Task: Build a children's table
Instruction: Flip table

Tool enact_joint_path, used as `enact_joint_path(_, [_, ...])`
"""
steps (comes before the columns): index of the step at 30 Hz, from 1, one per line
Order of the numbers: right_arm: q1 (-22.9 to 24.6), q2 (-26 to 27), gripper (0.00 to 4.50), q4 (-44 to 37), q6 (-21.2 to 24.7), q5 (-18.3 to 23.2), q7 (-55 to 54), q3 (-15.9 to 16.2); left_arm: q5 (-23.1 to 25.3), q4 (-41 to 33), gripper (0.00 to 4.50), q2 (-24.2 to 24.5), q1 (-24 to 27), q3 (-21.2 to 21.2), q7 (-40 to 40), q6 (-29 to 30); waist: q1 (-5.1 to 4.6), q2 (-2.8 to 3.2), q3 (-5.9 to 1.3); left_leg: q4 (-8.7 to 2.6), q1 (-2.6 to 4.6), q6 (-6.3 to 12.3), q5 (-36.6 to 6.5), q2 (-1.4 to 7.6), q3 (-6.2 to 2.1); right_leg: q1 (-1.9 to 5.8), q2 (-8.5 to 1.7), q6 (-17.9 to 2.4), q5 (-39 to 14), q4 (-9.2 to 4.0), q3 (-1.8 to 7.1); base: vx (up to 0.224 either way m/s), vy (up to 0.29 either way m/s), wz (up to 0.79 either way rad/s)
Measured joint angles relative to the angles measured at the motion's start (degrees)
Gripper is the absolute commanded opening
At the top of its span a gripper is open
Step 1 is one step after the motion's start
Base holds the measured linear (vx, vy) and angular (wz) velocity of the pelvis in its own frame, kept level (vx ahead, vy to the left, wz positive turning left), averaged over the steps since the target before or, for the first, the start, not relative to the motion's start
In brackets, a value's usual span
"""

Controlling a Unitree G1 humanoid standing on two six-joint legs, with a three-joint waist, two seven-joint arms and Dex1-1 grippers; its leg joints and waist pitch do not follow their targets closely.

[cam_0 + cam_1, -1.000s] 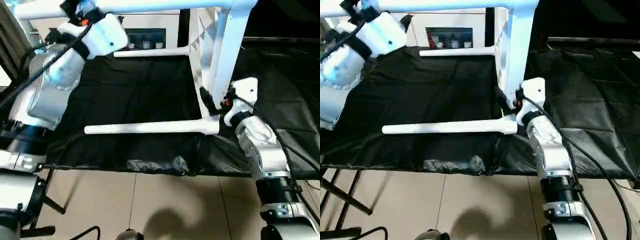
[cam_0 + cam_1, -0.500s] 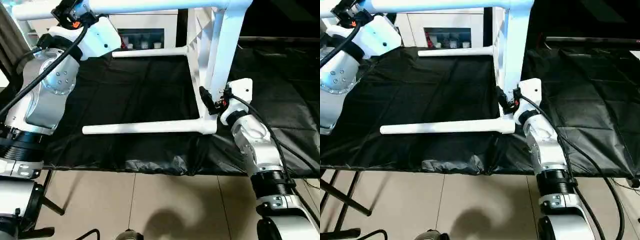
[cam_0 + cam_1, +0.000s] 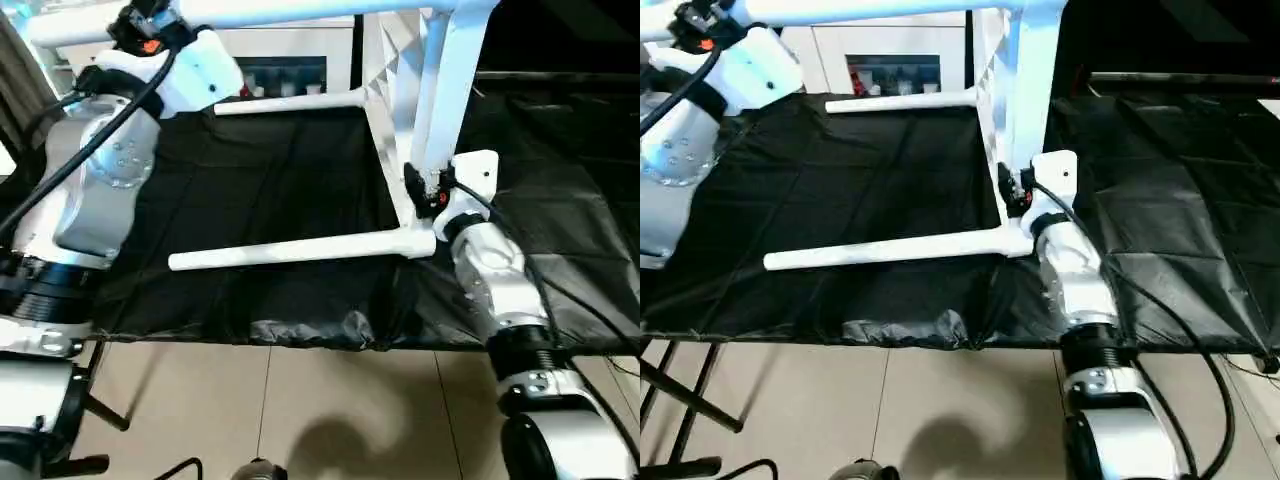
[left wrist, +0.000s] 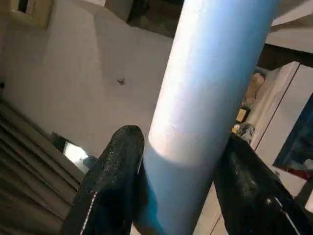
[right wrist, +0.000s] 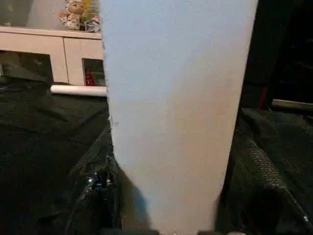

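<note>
Nearest, the right pincer [image 3: 425, 190] is clamped on the edge of the tabletop [image 3: 435, 100], which stands on its side on the black-covered table [image 3: 250, 190]. In the right wrist view the white slab [image 5: 176, 107] fills the gap between the two black fingers [image 5: 98, 191]. A leg [image 3: 290, 249] runs level from the low corner socket just below this pincer, out toward the robot's left, above the cloth. Beyond it, a second leg [image 3: 290, 101] projects from the far corner the same way. At the top, a third leg [image 3: 300, 10] extends leftward from the upper corner; the left pincer [image 4: 181, 196] grips it near its free end, fingers [image 4: 115, 181] closed on either side of the tube [image 4: 210, 83]. Farthest back stands a white cabinet [image 3: 902, 60] with glass doors.
</note>
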Motion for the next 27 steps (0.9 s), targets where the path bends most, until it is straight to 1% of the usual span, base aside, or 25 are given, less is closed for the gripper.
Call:
enact_joint_path(4, [-0.5, -2.1, 2.18, 0.3, 0.0, 0.0, -0.2, -0.1, -1.4, -1.1, 1.98, -1.8, 0.1, 0.3, -1.3, 0.2, 0.27, 0.22, 0.07, 0.00, -0.24, 0.00, 0.0, -0.02, 0.05, -0.22, -0.03, 0.0, 0.0, 0.00, 0.00, 0.000, 0.000, 0.00])
enact_joint_path(7, [-3.0, -5.7, 2.15, 2.2, 0.0, 0.1, 1.6, -0.2, -3.3, -1.4, 1.98, -3.1, -0.2, 0.9, -2.4, 0.1, 0.76, 1.01, 0.21, 0.10, -0.54, 0.05, 0.0, -0.07, 0.12, -0.47, -0.11, 0.0, 0.0, 0.01, 0.00, 0.000, 0.000, 0.00])
enact_joint_path(8, [-4.1, -7.4, 2.14, 2.3, 0.0, 0.1, 2.7, -0.4, -4.3, -2.0, 1.98, -3.4, -0.3, 1.3, -2.7, 0.0, 1.00, 1.38, 0.19, 0.15, -0.74, 0.24, 0.1, -0.07, 0.14, -0.62, -0.13, 0.0, 0.0, 0.03, -0.02, 0.000, 0.000, 0.00])
enact_joint_path(9, [-5.0, -8.9, 2.11, 2.3, 0.0, 0.1, 3.6, -0.6, -5.1, -2.4, 1.98, -3.8, -0.3, 1.8, -2.9, 0.0, 1.32, 1.61, 0.20, 0.15, -0.83, 0.71, 0.5, -0.07, 0.18, -0.71, -0.13, 0.0, 0.0, 0.06, -0.01, 0.000, 0.000, 0.00])
enact_joint_path(11, [-7.2, -11.3, 2.07, 2.1, -0.1, 0.1, 5.1, -0.9, -6.7, -3.1, 1.98, -4.6, -0.3, 3.0, -2.9, 0.1, 1.74, 1.75, 0.17, 0.13, -0.85, 0.90, 0.5, -0.04, 0.22, -0.77, -0.12, 0.0, 0.0, 0.06, -0.03, 0.000, 0.000, 0.00])
enact_joint_path(15, [-9.3, -14.9, 2.01, 1.3, -1.6, -0.2, 7.6, -1.1, -9.2, -4.7, 1.98, -6.1, 0.1, 5.2, -3.4, 1.5, 2.58, 1.73, 0.18, 0.16, -0.94, 0.97, 0.5, 0.00, 0.22, -0.76, -0.11, -0.1, -0.1, 0.05, -0.12, 0.000, 0.000, 0.00])
enact_joint_path(17, [-10.6, -17.3, 2.01, 0.4, -1.9, -0.4, 9.6, -1.1, -11.0, -6.1, 1.98, -7.1, 1.2, 6.7, -3.6, 1.9, 3.11, 1.73, 0.19, 0.29, -0.98, 1.04, 0.5, -0.02, 0.23, -0.76, -0.15, -0.1, -0.1, 0.05, -0.10, 0.000, 0.000, 0.00])
enact_joint_path(20, [-13.9, -20.8, 2.01, 0.3, -3.0, -0.9, 12.5, -0.5, -13.9, -7.8, 1.98, -8.5, 2.6, 8.9, -3.6, 2.7, 3.39, 1.72, 0.21, 0.40, -1.03, 1.05, 0.4, -0.02, 0.25, -0.74, -0.19, -0.1, -0.1, 0.08, -0.11, 0.000, 0.000, 0.00])
enact_joint_path(23, [-16.7, -22.8, 2.01, 0.3, -4.5, -1.8, 14.4, -0.1, -16.4, -9.0, 1.98, -10.2, 3.8, 11.0, -3.5, 4.1, 3.44, 1.48, 0.32, 0.51, -0.97, 0.97, 0.4, 0.04, 0.23, -0.61, -0.18, -0.1, -0.1, 0.12, -0.20, 0.000, 0.000, 0.00])
enact_joint_path(25, [-19.0, -24.6, 2.00, 1.6, -4.4, -2.2, 15.6, 0.6, -17.3, -10.3, 1.98, -11.5, 4.7, 11.5, -3.4, 5.0, 3.41, 1.35, 0.41, 0.58, -0.99, 0.92, 0.4, 0.03, 0.25, -0.56, -0.20, -0.1, 0.0, 0.10, -0.18, 0.000, 0.000, 0.00])
enact_joint_path(27, [-21.3, -26.5, 2.00, 2.9, -4.3, -2.5, 17.2, 0.7, -18.3, -12.3, 1.97, -12.9, 6.0, 11.5, -3.4, 5.3, 3.43, 1.10, 0.56, 0.67, -1.01, 0.95, 0.4, 0.03, 0.25, -0.49, -0.21, -0.1, 0.0, 0.10, -0.19, 0.000, 0.000, 0.00])
